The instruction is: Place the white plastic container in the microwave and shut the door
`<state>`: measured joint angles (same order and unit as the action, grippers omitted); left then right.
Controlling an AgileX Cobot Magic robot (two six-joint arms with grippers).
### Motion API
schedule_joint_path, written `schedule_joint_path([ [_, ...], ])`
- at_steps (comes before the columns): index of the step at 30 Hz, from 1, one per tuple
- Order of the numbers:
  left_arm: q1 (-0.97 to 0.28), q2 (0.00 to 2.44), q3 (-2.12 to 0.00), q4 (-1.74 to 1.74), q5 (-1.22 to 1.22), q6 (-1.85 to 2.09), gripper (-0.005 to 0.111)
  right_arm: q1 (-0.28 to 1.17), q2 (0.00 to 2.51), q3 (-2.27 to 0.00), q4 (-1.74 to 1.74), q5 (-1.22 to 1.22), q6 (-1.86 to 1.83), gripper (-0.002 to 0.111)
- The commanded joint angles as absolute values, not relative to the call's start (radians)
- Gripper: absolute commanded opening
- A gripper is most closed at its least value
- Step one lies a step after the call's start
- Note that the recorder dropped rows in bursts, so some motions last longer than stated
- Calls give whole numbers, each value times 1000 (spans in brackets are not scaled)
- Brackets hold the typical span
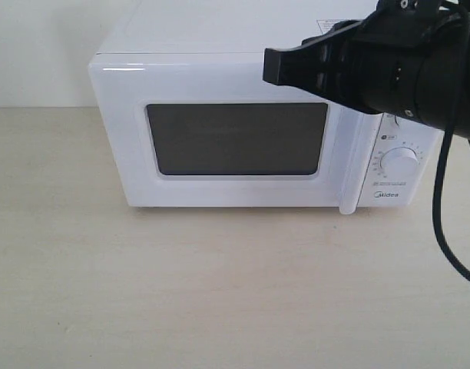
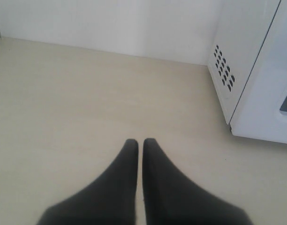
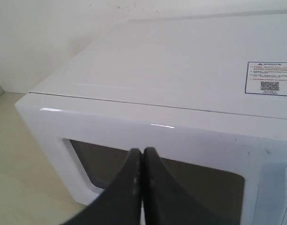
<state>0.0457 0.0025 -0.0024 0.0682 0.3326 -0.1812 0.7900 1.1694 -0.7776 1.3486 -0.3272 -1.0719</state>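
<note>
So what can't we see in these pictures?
- White box: it shows in no view. In the exterior view, the window in the microwave door is too dark to see inside.
- Panel above the dial: in the exterior view, the right gripper and its arm cover it.
- Sticker words: in the right wrist view they are too small, and the edge cuts them off.
- Left gripper: it is outside the exterior view.

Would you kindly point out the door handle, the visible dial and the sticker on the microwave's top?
door handle [image 1: 349, 173]: exterior view, middle of the vertical white bar.
dial [image 1: 398, 163]: exterior view, centre of the round knob.
sticker [image 3: 270, 78]: right wrist view, middle of the blue-bordered label.
</note>
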Motion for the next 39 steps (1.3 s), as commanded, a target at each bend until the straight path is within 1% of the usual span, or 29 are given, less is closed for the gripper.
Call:
schedule_joint_path([
  [1,48,0,0,63,329,-192,4,787,1158,-773,1352,-331,-1076,0],
  [4,48,0,0,63,329,-192,4,787,1123,-773,1350,-328,-1078,0],
  [7,48,0,0,63,329,-192,4,785,1083,-769,1350,-350,-1159,0],
  [10,48,0,0,63,329,-192,4,739,1028,-764,1350,-324,-1214,0],
  [14,48,0,0,63,329,-192,4,597,925,-737,1350,-172,-1214,0],
  [19,48,0,0,63,329,-192,4,369,734,-642,1350,61,-1214,0],
  [24,48,0,0,63,329,-192,4,226,507,-486,1350,65,-1214,0],
  [29,48,0,0,63,329,-192,4,195,266,-304,1347,-35,-1214,0],
  [33,48,0,0,63,329,-192,4,195,107,-172,1347,-53,-1214,0],
  [39,48,0,0,63,329,-192,4,178,0,-74,1347,-57,-1205,0],
])
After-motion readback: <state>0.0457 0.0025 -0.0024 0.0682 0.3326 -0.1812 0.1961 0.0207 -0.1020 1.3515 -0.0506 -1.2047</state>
